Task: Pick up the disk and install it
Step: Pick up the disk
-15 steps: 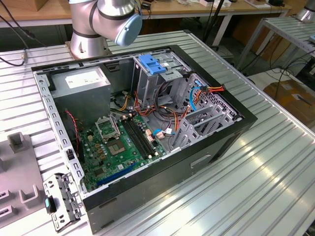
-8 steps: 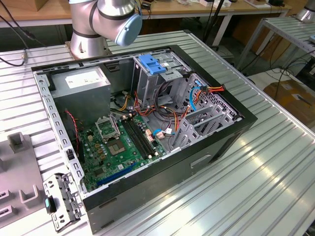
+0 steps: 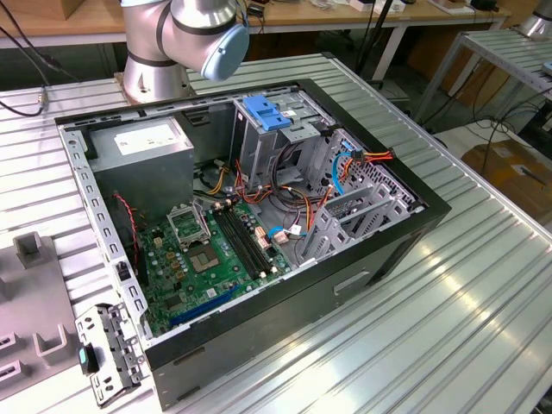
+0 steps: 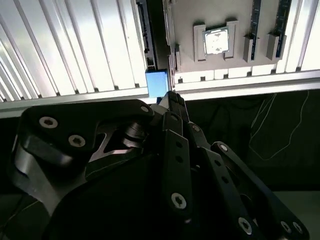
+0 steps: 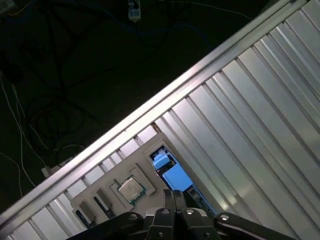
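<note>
My gripper (image 4: 170,96) hangs with its black fingers pressed together and nothing between them. Just beyond the fingertips lies the disk, showing mostly as its blue rail (image 4: 156,82) with a thin dark edge running away from it. In the first wrist view the gripper (image 5: 173,196) sits right over the same blue rail (image 5: 172,175), which rests in a notch of a grey fixture. I cannot tell whether fingertips and disk touch.
The grey fixture (image 4: 235,20) also carries a processor chip (image 5: 131,189), close to the ribbed table's edge, with dark floor and cables beyond. In the exterior view the open computer case (image 3: 371,259) holds a drive cage with a blue handle (image 3: 269,112), a power-supply box (image 3: 142,147) and a green motherboard (image 3: 216,250).
</note>
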You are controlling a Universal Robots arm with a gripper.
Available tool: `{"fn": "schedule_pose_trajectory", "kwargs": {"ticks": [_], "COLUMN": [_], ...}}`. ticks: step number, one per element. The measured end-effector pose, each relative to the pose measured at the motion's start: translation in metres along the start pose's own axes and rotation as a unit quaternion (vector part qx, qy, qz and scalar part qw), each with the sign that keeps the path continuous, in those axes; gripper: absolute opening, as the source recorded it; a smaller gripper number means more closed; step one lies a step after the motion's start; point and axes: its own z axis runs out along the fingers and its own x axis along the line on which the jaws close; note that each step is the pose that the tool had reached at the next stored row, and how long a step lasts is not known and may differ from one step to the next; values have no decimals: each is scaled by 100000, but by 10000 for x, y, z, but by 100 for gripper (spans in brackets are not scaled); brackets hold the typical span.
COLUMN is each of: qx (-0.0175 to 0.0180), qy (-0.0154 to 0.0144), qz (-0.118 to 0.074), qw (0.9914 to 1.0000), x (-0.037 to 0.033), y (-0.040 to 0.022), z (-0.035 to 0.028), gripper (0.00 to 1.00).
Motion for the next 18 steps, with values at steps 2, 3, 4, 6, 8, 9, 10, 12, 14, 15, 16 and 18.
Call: {"fn": "schedule_pose_trajectory", "kwargs": {"ticks": [2,3,4,6,8,9,10,12,14,15,16,18], "qx": [-9,-25,-57,-111,-149,-146,-82,139,366,524,524,496], "qy": [25,59,134,259,340,376,362,316,276,212,235,307], "qz": [-422,-1185,-2949,-5735,-7587,-8486,-8717,-9089,-9579,-10208,-11006,-12925], "qw": [99999,99993,99956,99835,99711,99638,99619,99585,99539,99476,99391,99159], "x": [-1,-1,-2,-2,-2,-5,-13,-44,-81,-84,-84,-84], "y": [1,1,1,1,2,4,11,34,63,65,65,64], "z": [0,0,0,0,1,1,1,8,19,32,38,54], "gripper": [11,11,11,11,11,11,11,18,18,19,19,25]}}
